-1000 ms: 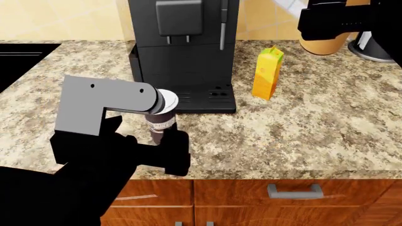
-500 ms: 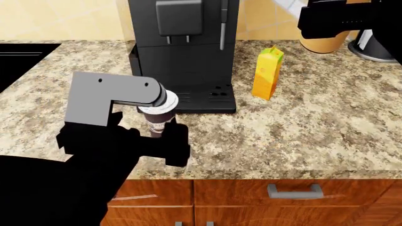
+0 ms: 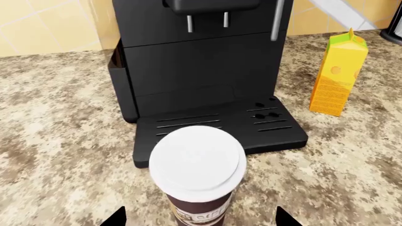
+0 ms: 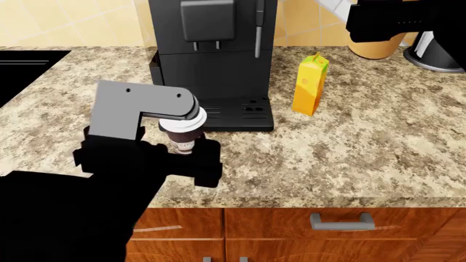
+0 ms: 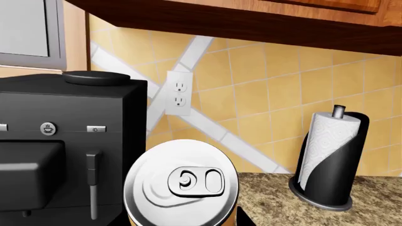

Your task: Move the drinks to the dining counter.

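Note:
The dark brown paper cup (image 3: 197, 162) with a white lid stands on the granite counter in front of the coffee machine. My left gripper (image 3: 199, 219) is open and straddles it, with granite showing between each fingertip and the cup (image 4: 182, 134). The orange-yellow can (image 5: 182, 181) shows at the bottom centre of the right wrist view, silver top up. My right gripper (image 4: 375, 35) is shut on this can (image 4: 375, 50) and holds it above the counter at the back right. The yellow-orange juice carton (image 4: 311, 84) stands upright right of the machine. The dining counter is out of view.
The black coffee machine (image 4: 211, 54) stands close behind the cup, its drip tray (image 3: 220, 127) just beyond the lid. A paper towel holder (image 5: 326, 160) stands at the back right. A black sink (image 4: 22, 71) lies at the far left. Drawers with silver handles (image 4: 342, 221) sit below the counter edge.
My left arm has moved forward toward the coffee machine, bringing its fingers further round the cup, which has stayed put. The right gripper has lifted the can slightly higher.

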